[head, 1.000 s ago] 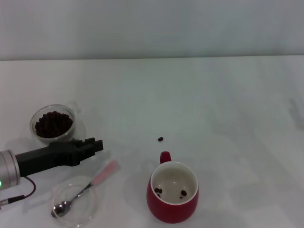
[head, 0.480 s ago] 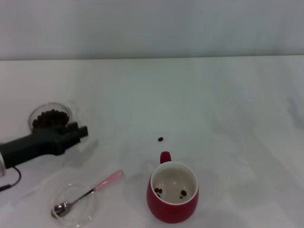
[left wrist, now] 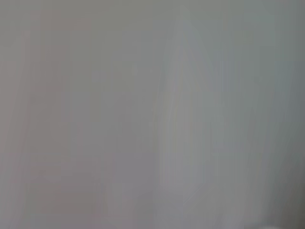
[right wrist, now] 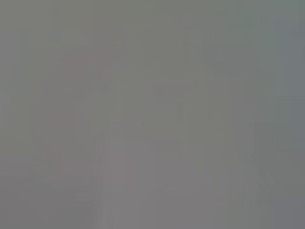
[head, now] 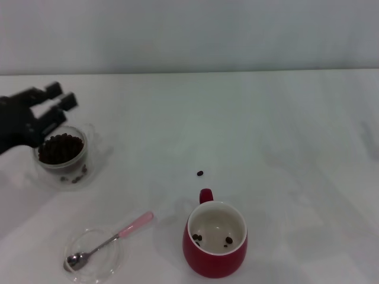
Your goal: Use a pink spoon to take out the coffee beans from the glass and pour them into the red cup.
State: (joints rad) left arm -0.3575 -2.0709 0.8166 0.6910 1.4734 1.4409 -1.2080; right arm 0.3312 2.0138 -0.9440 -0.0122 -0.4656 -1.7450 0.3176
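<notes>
Spoon set down, left arm pulled back past the glass

Head view: the left gripper, black, hung raised near the desk's left edge, just behind the small clear double-walled glass; a second before it had been low and further forward, just over the spoon. Its two fingers stood apart with nothing between them. The teaspoon with a silver bowl and pale pink handle lay released, bowl in the shallow clear glass dish near the front-left corner, handle over the rim toward the glossy red ceramic mug at the front edge. I judged a scooping round finished, or the task ending, since the arm was leaving the spoon.

Counts: one spoon, one dish, one glass, one mug. Dark brown coffee beans remained heaped in the glass, too many to count; about five lay in the mug; a stray bean sat alone on the white desk behind the mug.

Left wrist view: featureless grey.

Right wrist view: equally blank; the right gripper appeared nowhere.
</notes>
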